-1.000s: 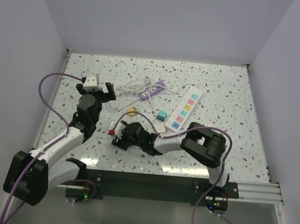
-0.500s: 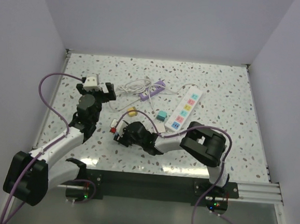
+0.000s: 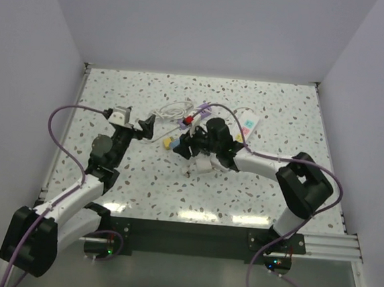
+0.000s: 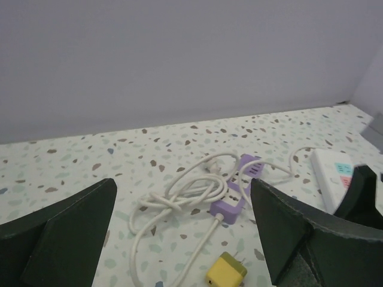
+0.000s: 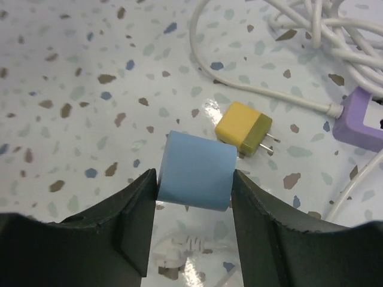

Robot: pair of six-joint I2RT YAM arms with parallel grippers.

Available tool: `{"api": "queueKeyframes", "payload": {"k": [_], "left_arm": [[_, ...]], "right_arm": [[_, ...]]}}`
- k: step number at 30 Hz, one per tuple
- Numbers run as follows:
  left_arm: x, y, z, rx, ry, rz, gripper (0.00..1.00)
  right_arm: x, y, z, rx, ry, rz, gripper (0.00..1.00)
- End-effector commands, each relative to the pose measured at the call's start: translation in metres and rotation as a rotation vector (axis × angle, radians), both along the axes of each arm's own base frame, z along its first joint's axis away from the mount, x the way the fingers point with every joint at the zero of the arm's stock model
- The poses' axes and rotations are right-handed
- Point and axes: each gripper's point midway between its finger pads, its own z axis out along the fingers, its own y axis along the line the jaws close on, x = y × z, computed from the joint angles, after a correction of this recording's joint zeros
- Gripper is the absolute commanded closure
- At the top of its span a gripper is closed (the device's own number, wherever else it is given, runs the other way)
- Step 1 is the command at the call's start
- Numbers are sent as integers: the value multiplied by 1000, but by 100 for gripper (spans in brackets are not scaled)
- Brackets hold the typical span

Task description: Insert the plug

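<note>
The blue plug point(image 5: 196, 170) is squeezed between the fingers of the right claw point(image 5: 194, 192), well above the counter point(image 5: 72, 72) and near the yellow plug point(image 5: 242, 128). The white power strip point(image 4: 333, 169) lies close by. The left claw point(image 4: 179, 230) is wide open and holds nothing. The blue plug's pins are hidden. It might be turned wrong and miss the holes, or slip out.
</note>
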Motion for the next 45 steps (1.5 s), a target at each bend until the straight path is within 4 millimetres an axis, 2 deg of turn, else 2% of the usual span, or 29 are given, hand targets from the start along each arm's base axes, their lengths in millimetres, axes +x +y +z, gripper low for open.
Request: {"api": "queueKeyframes", "payload": {"k": [1,2,3,4,6,7,8,15,17,23,26,36,40,45], "left_arm": [[-29,-36,39,60,-221,-239,0],[-41,-51,44,94,-275,-334,0],[-49,-58,41,117,-295,-387,0],[-65,-74,46,156,-359,-498,0],[-80,-88,47,195,-398,-611,0],[-86,-94,45,212,-403,-660,1],[-95,-102,41,233,-403,-733,2],[-115,-112,41,305,-438,-848,3],[-127,-118,37,324,-441,-933,4],[-153,-128,29,360,-444,-1115,4],[-157,-131,27,362,-428,-1167,4],[-135,-136,22,330,-356,-1138,9],[-129,-137,21,323,-339,-1131,16],[-128,-142,16,315,-310,-1155,21]], "right_arm": [[-30,-3,45,162,205,196,81],[-29,-4,54,185,227,212,81],[-32,-10,60,216,270,266,82],[-34,-11,63,237,316,278,82],[-34,-14,74,283,358,330,84],[-44,-14,77,311,443,374,84],[-45,-12,84,347,435,408,84],[-65,-22,112,471,504,513,84],[-68,-25,120,498,508,523,84],[-76,-29,131,532,506,562,84],[-78,-30,135,545,508,572,84],[-91,-26,137,547,521,631,84],[-92,-23,135,542,529,643,84],[-98,-23,146,556,510,667,84]]}}
